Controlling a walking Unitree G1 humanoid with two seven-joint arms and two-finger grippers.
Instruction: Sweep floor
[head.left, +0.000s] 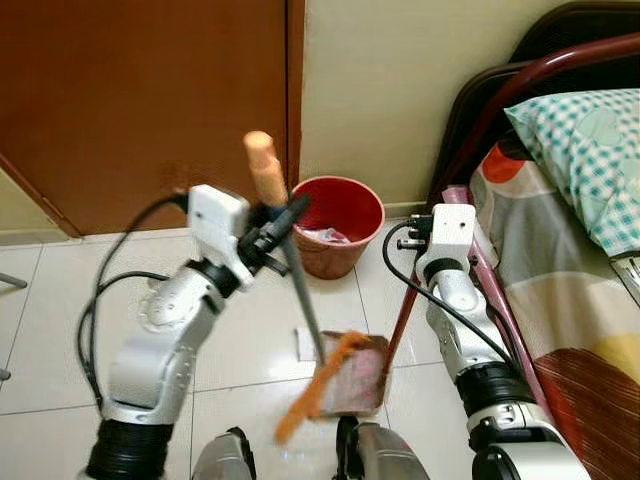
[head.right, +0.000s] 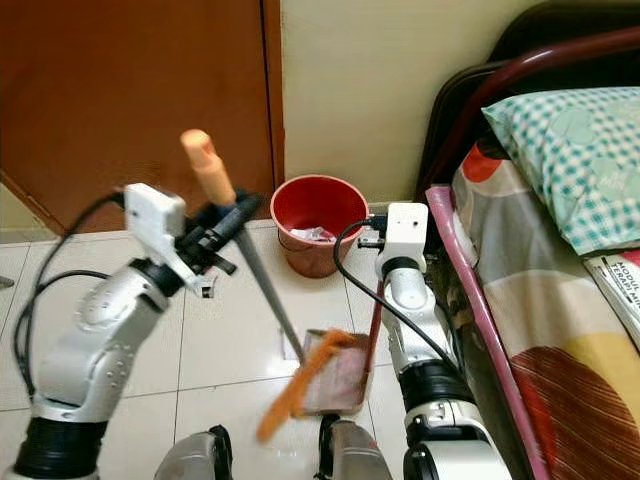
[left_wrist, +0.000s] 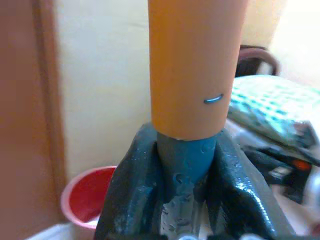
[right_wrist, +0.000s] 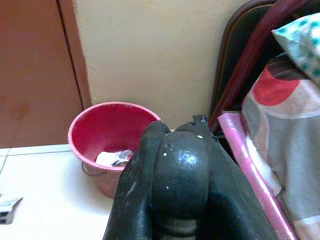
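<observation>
My left gripper (head.left: 280, 225) is shut on a broom's grey shaft (head.left: 305, 300), just below its orange grip (left_wrist: 192, 65). The broom slants down to blurred orange bristles (head.left: 320, 385) lying across a dustpan (head.left: 362, 388) on the tiled floor between my feet. My right gripper (head.left: 415, 238) is shut on the top of the dustpan's long dark-red handle (head.left: 403, 315); in the right wrist view its black fingers (right_wrist: 175, 185) close over a dark knob. A white paper scrap (head.left: 304, 345) lies on the tiles just left of the pan.
A red bucket (head.left: 338, 225) holding some litter stands against the cream wall ahead. A brown door (head.left: 140, 100) is at the left. A bed (head.left: 560, 270) with a dark-red frame and a checked pillow (head.left: 590, 150) runs close along my right.
</observation>
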